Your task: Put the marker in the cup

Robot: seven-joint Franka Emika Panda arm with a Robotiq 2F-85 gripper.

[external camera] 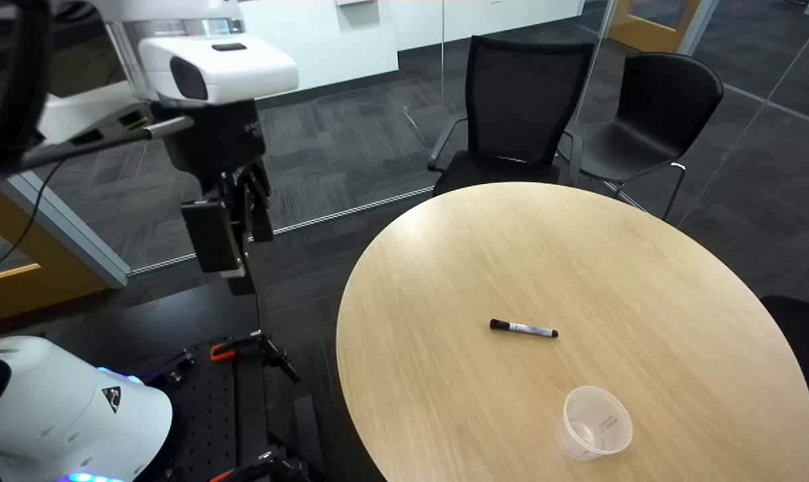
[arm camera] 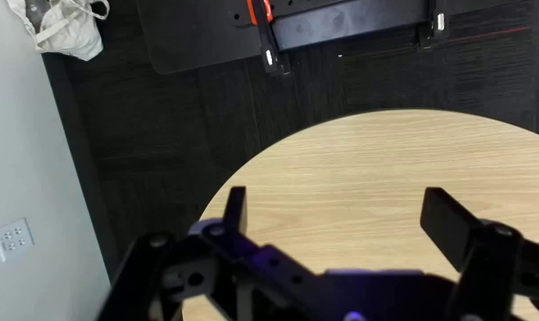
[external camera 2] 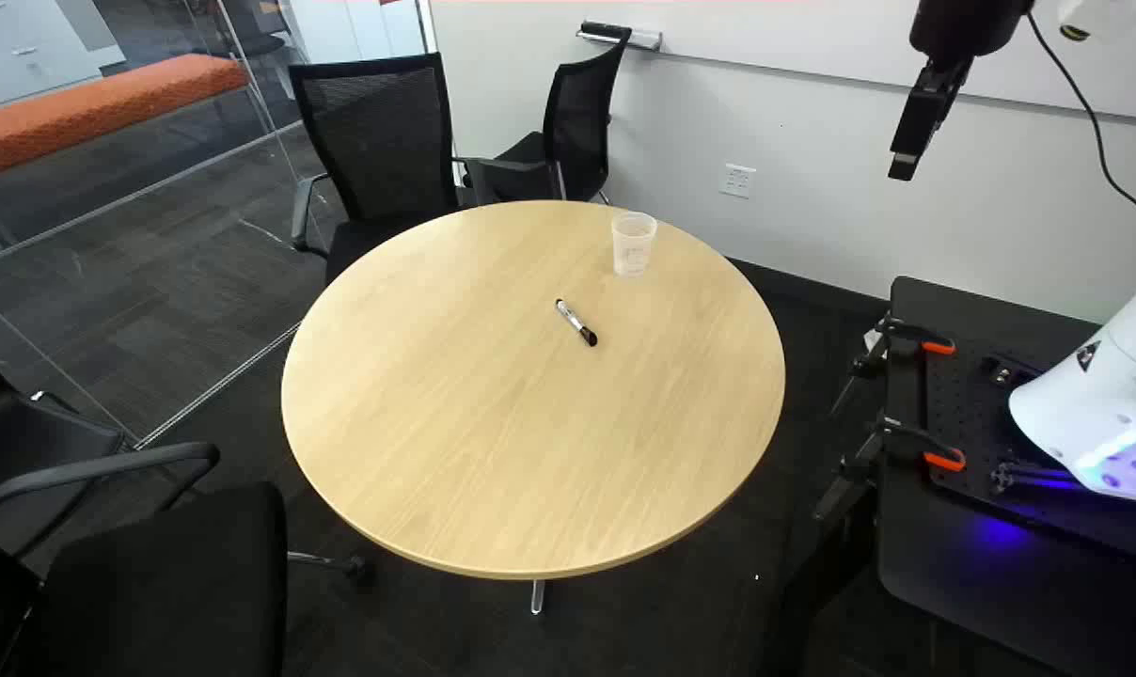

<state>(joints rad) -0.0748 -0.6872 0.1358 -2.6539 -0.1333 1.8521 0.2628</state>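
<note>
We see the gripper (arm camera: 334,208) released, its 2 jaws spread wide around nothing, presumably ready for grasping. The marker (external camera: 524,329) lies flat on the worktop (external camera: 438,281) near the upright cup (external camera: 595,424), whose mouth, we judge, faces up to receive it.

Pincer (arm camera: 335,209) up high, jaws wide apart; open air across to the tabletop (external camera: 438,288). Marker (external camera: 525,329) lies flat, bare wood all round, approach clear from above. Cup (external camera 2: 633,246) upright near it, mouth up, bare wood between. Mesh chair back (external camera: 528,100) rises beyond the tabletop's rim. Clamps (external camera 2: 918,333) jut from the black bench (external camera 2: 1001,588) into the gap beside the tabletop.
</note>
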